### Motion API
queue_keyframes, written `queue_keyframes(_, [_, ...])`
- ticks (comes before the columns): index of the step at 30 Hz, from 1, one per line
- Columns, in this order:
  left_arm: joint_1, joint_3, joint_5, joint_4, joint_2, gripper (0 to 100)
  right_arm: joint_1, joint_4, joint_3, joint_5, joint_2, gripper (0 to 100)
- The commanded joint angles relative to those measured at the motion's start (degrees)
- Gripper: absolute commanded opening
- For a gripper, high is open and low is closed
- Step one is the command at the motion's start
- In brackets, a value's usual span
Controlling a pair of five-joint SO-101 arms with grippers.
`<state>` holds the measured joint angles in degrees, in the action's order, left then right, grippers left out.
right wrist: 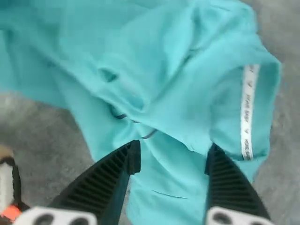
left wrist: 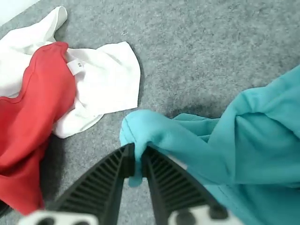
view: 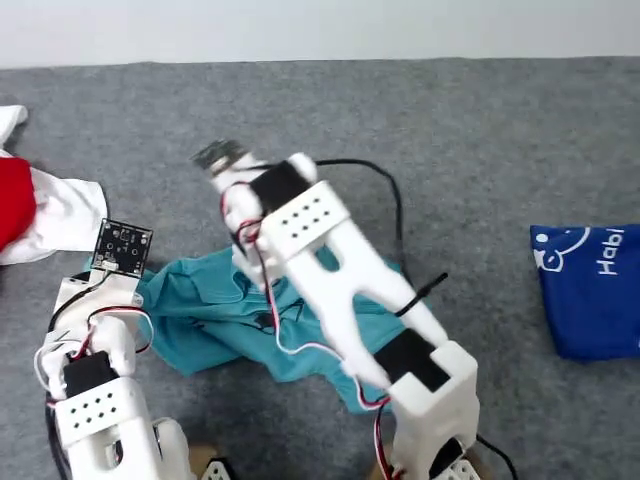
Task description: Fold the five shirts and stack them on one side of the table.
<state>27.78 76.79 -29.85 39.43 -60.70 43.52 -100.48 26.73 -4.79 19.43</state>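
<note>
The grey surface (view: 480,130) carries everything. The teal shirt (view: 205,315) lies crumpled near the middle of it. A blue shirt (view: 590,300) lies flat, well apart at the right edge in the high view. A white shirt (view: 65,215) and a red shirt (view: 12,200) lie bunched together at the left edge. My left pincer (left wrist: 136,161) is pinching a fold at the teal shirt's edge. My right pincer (right wrist: 171,159) hangs spread over the teal cloth.

Here the teal shirt (view: 215,320) is soft, matt, creased cloth, and the tabletop (view: 450,130) wears a rough grey felt-like cover. Ribbed matt black plastic on the left end effector (left wrist: 137,154) and right end effector (right wrist: 173,150); the arms (view: 340,270) are smooth white plastic.
</note>
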Motion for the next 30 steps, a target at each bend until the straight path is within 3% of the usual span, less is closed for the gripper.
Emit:
queue_keyframes(1, [0.3, -0.4, -0.3, 0.1, -0.4, 0, 2.2, -2.0, 0.4, -2.0, -0.4, 25.8])
queue_keyframes(8, [0.2, -0.3, -0.3, 0.1, -0.4, 0, 3.2, -1.8, 0.6, -1.8, 5.6, 25.7])
queue_keyframes(25, [0.1, 1.4, -0.3, 0.2, -0.4, 0, 2.7, 12.4, 0.4, -2.2, 9.6, 25.1])
queue_keyframes(30, [0.3, 1.8, -0.3, 0.3, -0.4, 0, 0.7, 13.5, 0.6, -2.2, 12.8, 13.5])
